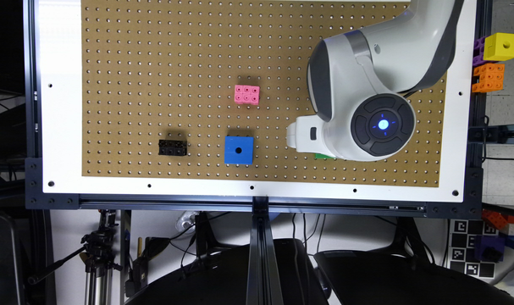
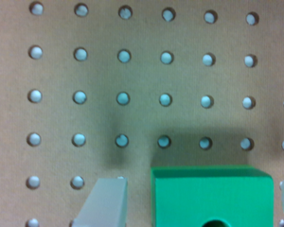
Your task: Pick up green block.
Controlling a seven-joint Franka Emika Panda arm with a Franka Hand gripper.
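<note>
The arm bends low, wrist down — its pincer spread wide (fingers apart).

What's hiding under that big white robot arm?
A green block, just a sliver peeking out on the pegboard. The wrist view shows it between the open gripper's fingers. The arm covers the rest of that board area.

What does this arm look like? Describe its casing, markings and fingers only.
The arm has glossy white rounded casing with grey bands at the joints. One round dark grey cap carries a glowing blue light at its centre. A white part with a small dark slot extends past the wrist. In the wrist view the fingers look pale, translucent grey-white and flat-sided.
</note>
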